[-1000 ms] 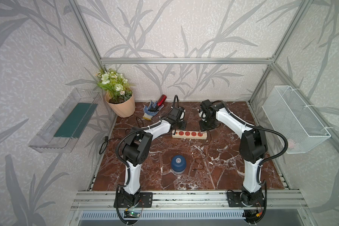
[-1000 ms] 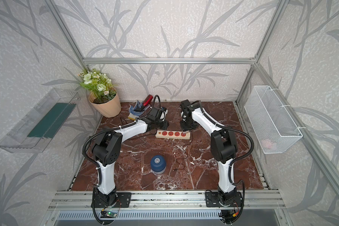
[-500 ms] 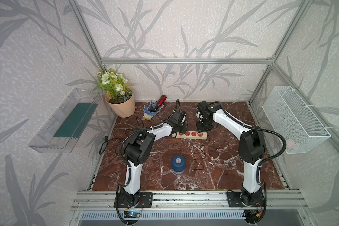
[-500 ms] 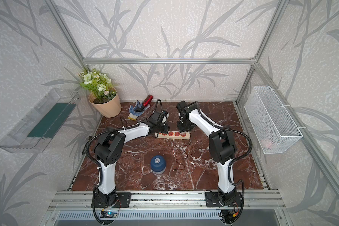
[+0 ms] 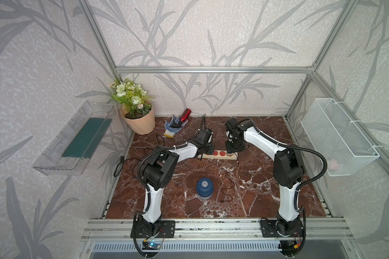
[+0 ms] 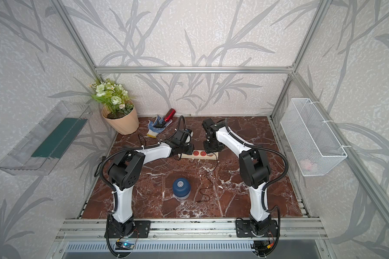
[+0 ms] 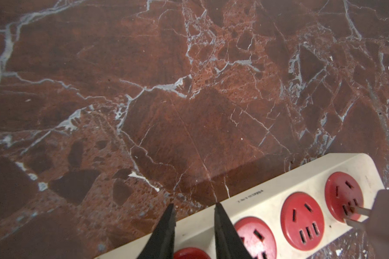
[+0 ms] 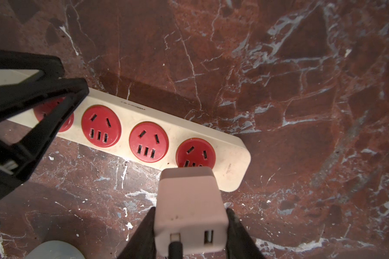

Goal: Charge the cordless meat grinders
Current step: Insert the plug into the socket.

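— Where's the grinder (image 5: 204, 188)?
— Front middle of the table (image 5: 256, 201), with a loose cable (image 5: 228, 192) lying just to its right.
— And behind it?
— The power strip (image 5: 220, 154), lying crosswise, with a charger (image 8: 189, 201) at its right-end socket. In the back left corner stands a flower pot (image 5: 139, 121). A glove (image 5: 171, 129) lies to its right, with a bottle (image 5: 185, 114) just behind. A tray (image 5: 72, 143) hangs on the left wall, a basket (image 5: 337, 139) on the right.

Potted flowers (image 5: 138, 120), glove (image 5: 171, 130) — red bottle (image 5: 185, 114), white wire basket (image 5: 337, 135)
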